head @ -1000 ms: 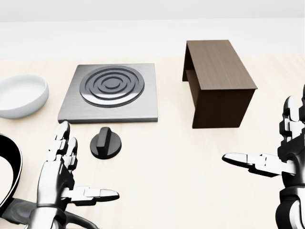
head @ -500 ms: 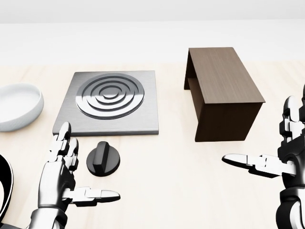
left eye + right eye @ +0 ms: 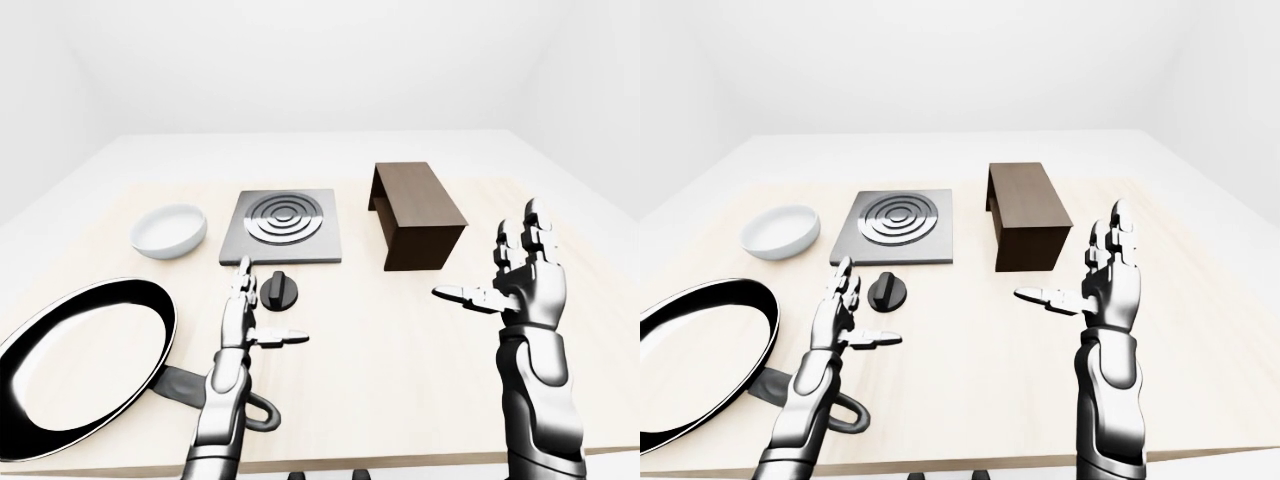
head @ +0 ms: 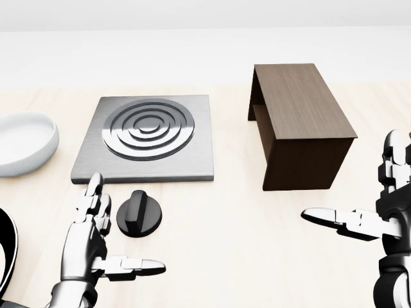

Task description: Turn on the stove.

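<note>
Both hands splayed open and empty, left hand [image 4: 87, 247] just left of stove knob [image 4: 139, 213], right hand [image 4: 379, 215] well apart, stove [image 4: 149, 138] above knob on worktop [image 4: 225, 244].

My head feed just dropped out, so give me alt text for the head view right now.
The open left hand hovers just left of the black stove knob, not touching it, below the grey burner plate. The right hand is open at the right edge, below a brown wooden box; a white bowl sits at far left.
</note>
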### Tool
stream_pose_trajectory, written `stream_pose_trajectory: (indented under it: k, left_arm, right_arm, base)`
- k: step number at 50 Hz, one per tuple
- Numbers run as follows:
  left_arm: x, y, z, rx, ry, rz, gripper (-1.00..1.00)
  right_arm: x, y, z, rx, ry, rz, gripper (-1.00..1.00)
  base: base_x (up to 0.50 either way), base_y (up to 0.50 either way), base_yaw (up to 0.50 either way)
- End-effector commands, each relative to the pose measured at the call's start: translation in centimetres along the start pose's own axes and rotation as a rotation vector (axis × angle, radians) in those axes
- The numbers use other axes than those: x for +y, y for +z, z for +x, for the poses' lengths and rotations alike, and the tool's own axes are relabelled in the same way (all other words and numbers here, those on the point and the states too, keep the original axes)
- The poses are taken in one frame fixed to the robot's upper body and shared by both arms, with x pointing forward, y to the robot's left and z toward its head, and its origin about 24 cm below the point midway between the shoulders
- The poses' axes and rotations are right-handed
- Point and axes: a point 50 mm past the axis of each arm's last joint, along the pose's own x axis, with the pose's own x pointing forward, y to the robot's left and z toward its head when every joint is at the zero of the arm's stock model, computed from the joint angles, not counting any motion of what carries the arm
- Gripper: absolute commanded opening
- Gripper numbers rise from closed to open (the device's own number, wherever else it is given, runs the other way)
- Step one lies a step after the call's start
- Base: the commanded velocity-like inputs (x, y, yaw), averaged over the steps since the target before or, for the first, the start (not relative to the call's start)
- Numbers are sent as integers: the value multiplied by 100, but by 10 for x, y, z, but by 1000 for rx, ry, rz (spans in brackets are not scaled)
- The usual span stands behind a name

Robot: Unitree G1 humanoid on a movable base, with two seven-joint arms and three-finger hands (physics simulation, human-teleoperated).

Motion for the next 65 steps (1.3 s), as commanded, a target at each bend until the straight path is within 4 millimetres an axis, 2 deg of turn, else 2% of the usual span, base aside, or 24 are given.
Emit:
stream_pose_trajectory:
  k: [1,6,37,44,56,57,65]
  left_arm:
    - [-1,-22,3,101,3,14,100]
    - [-1,-29,3,130,2,17,100]
    - [-14,-35,-4,153,-34,30,100]
    - [-16,-47,-4,210,-41,37,100]
    - [-22,-45,-7,197,-60,41,100]
    - [-51,-30,-26,122,-165,41,100]
    - [-57,-29,-29,116,-183,44,100]
  right_arm:
    - [0,-1,0,6,2,3,100]
    - [1,-1,-1,6,7,1,100]
    - [1,-4,-1,17,15,-4,100]
    - [1,-4,-1,19,16,-4,100]
    - [2,-4,-1,18,18,-4,100]
    - [4,-8,-2,33,24,-7,100]
    - [4,-9,-2,37,25,-8,100]
  base:
    - [0,0,0]
    - [0,0,0]
    - [0,0,0]
    - [0,0,0]
    - [0,0,0]
    - [0,0,0]
    - [0,0,0]
